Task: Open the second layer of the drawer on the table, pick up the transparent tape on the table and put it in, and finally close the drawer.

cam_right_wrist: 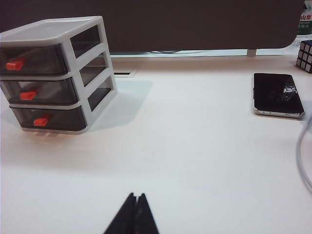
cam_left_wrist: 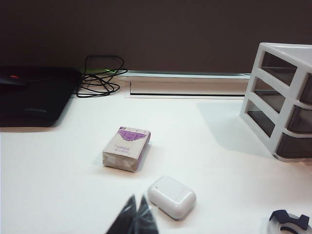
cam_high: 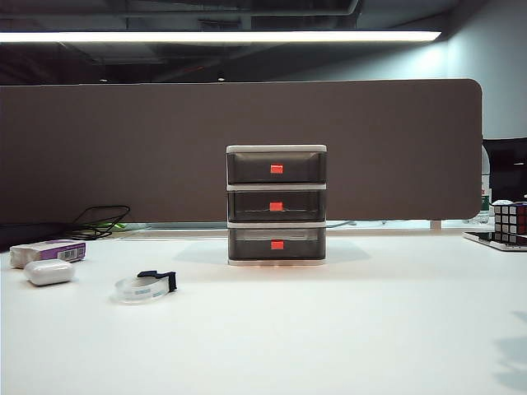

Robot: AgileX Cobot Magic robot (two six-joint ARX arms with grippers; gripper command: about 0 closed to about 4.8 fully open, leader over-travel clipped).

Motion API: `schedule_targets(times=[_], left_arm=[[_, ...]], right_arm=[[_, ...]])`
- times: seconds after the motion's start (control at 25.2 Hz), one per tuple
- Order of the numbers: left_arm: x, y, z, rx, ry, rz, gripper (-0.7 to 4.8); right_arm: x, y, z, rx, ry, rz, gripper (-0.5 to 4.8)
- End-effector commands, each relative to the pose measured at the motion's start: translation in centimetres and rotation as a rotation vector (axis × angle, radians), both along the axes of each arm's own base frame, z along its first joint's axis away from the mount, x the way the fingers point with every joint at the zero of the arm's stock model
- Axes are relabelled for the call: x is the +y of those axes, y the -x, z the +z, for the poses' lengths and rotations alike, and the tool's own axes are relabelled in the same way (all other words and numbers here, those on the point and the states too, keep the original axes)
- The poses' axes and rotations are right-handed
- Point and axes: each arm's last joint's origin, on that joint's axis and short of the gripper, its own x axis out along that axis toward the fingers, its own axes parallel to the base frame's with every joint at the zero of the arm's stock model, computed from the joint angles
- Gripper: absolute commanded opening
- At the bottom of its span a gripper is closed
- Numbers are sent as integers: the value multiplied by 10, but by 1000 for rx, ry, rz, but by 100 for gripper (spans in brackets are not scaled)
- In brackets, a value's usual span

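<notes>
The drawer [cam_high: 276, 206] stands at the middle of the white table [cam_high: 329, 329], all tiers closed; it also shows as the drawer [cam_left_wrist: 282, 102] and the drawer [cam_right_wrist: 53, 73]. Its second layer [cam_high: 276, 205], smoky grey with a red-orange tab, appears as the second layer [cam_right_wrist: 36, 90] too. The transparent tape [cam_high: 145, 286], a clear ring with a black end piece, lies left of the unit; only part of the tape [cam_left_wrist: 288, 223] enters the left wrist view. My left gripper [cam_left_wrist: 137, 200] is shut and empty beside a white case. My right gripper [cam_right_wrist: 136, 196] is shut and empty, well short of the drawer. Neither arm shows in the exterior view.
A white rounded case [cam_high: 48, 271] and a purple-and-white box [cam_high: 49, 251] lie at the left, seen also as the case [cam_left_wrist: 171, 196] and box [cam_left_wrist: 126, 148]. A phone [cam_right_wrist: 278, 94] and puzzle cube [cam_high: 510, 220] sit at the right. Cables [cam_left_wrist: 100, 78] and a dark partition [cam_high: 247, 148] run behind.
</notes>
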Motion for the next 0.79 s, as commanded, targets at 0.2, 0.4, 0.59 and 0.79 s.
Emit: schedule_targets(times=[0.2,0.4,0.59,0.79], left_arm=[[0,0,2,-13,1,-3,-5],[0,0,2,-13,1,-3,-5],[-3,1,2,7,121,-92,-5],[-10,3,2,65,253,-376,-5]], right_arm=[[0,0,-1,-6,0,-1,-5],[0,0,-1,-6,0,-1,-5],[3,0,-1,5,-54,86,-5],[12,4,-1,70,-210,407,-5]])
